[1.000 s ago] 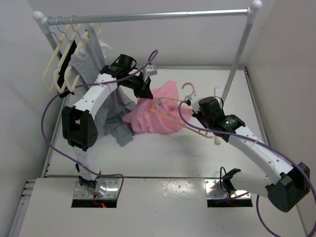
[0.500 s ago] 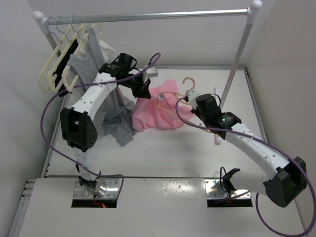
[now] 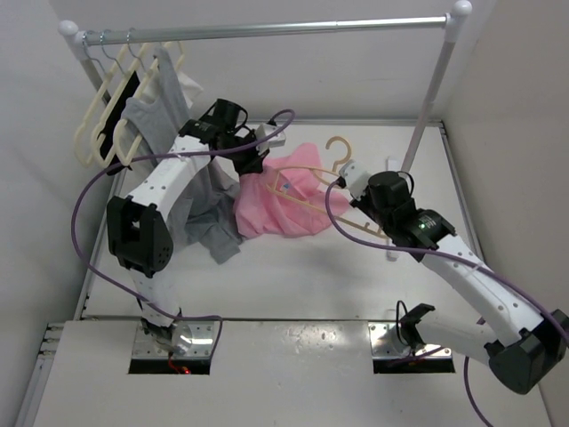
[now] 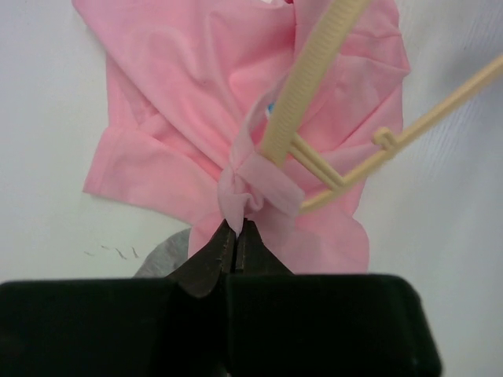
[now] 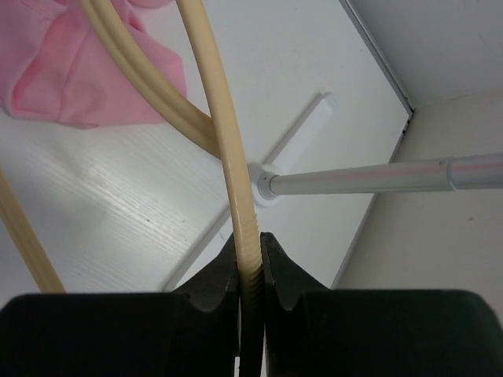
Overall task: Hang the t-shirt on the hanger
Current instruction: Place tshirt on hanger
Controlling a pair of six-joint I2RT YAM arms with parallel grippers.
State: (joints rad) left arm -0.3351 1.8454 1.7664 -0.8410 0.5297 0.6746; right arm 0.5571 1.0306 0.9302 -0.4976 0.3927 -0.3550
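Left gripper – jaws closed flat, pinching a twisted fold of the t-shirt. From the left wrist view the pinched fold rises into a pink band that wraps round one ribbed arm of the hanger. A speck of blue label shows beside that arm. The rest of the shirt hangs and spreads below the pinch, crumpled, partly on the table.

Right gripper – jaws narrow, clamped on a ribbed bar of the hanger. The bar runs up and away from the fingers, and a second, smooth, curved bar branches left toward the pink cloth.

T-shirt sits toward the middle of the table's far edge, bunched. Its left side meets the gray garment, which trails down from the rail onto the table near the far-left corner. The hanger lies tilted across the shirt's right half, with its hook end up toward the far edge and one arm inside the cloth. The other end reaches right to the right gripper.

Clothes rail spans the far edge. Cream hangers are bunched at its left end with the gray garment. The rail's right post stands near the far-right corner, and its white foot shows just behind the gripped bar in the right wrist view.
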